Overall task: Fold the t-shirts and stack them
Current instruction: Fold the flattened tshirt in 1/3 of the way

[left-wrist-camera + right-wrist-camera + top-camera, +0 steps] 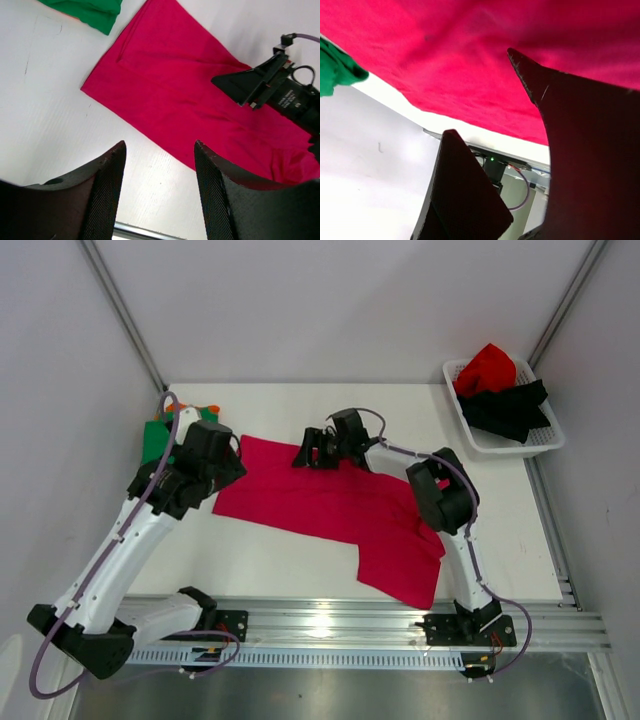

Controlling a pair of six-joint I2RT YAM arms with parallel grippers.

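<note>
Step in hand: folding the magenta t-shirt [330, 510]. It lies flat at the middle of the table [300, 570], long axis running from 10 to 4 o'clock. The end near 4 o'clock hangs down as a wider flap. It looks partly folded lengthwise, though I cannot count the layers.

Other stock: the green t-shirt [155, 438] lies folded at 10 o'clock with the orange t-shirt [180, 410] showing at its far side. The red t-shirt [487, 368] and black t-shirt [510, 405] sit unfolded in the white basket [500, 448] at 2 o'clock.

Left gripper [159, 150]: jaws parted about halfway, nothing between them. It hovers over bare table just off the cloth's 9 o'clock end.

Right gripper [312, 452]: jaws spread wide, empty, low over the shirt's 12 o'clock edge. Contact with the cloth cannot be told.

Next move, as I judge it: each gripper drops onto its nearest edge and pinches all layers. Both then carry the cloth across together, so the fold lands square.
</note>
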